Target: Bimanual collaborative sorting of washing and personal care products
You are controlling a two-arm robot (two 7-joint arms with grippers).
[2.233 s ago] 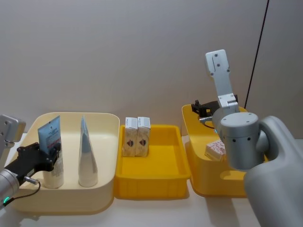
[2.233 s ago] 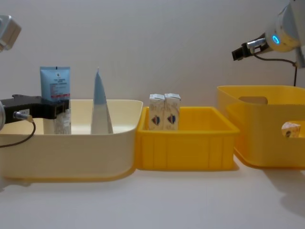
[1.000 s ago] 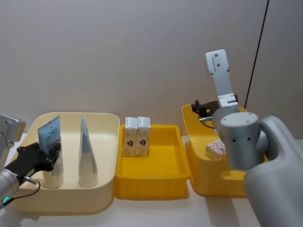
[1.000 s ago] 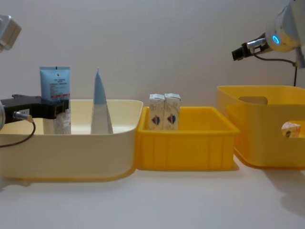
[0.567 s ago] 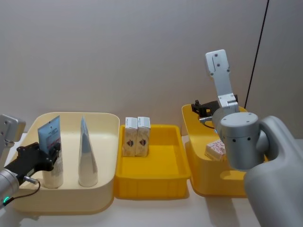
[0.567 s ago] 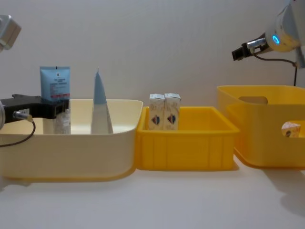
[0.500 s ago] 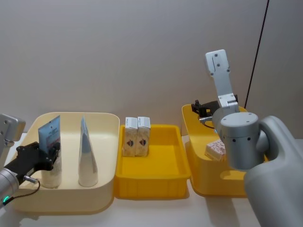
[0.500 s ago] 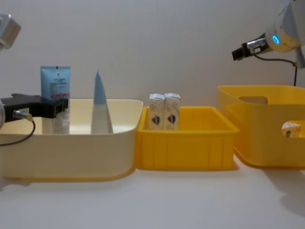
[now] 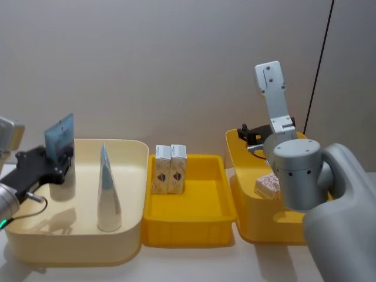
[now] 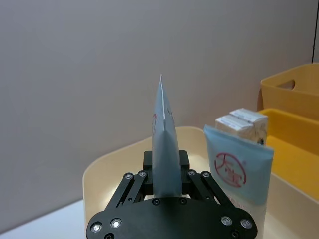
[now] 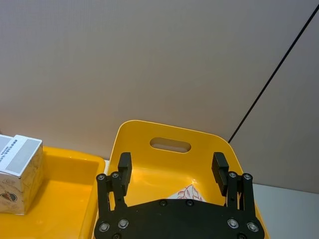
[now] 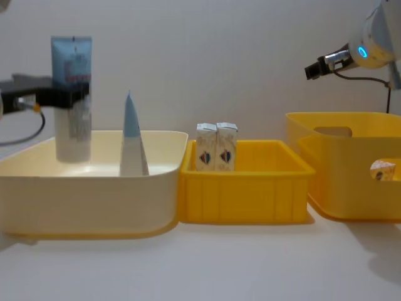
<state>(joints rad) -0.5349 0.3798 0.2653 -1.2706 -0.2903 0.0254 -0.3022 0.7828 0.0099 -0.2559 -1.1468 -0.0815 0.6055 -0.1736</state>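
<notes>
My left gripper is shut on a light-blue-and-white tube, holding it upright above the left end of the cream bin. A second tube stands in that bin. Two white cartons stand side by side at the back of the middle yellow bin. Held high over the right yellow bin, my right gripper is open and empty. Another carton lies in that bin.
The three bins stand in a row close together on a white table, with a plain wall right behind them. My right arm's large grey housing rises in front of the right bin. Bare table lies in front of the bins.
My left gripper has lifted the tube straight up from the cream bin's floor, but only a short way. The right arm and the other products have not moved.
</notes>
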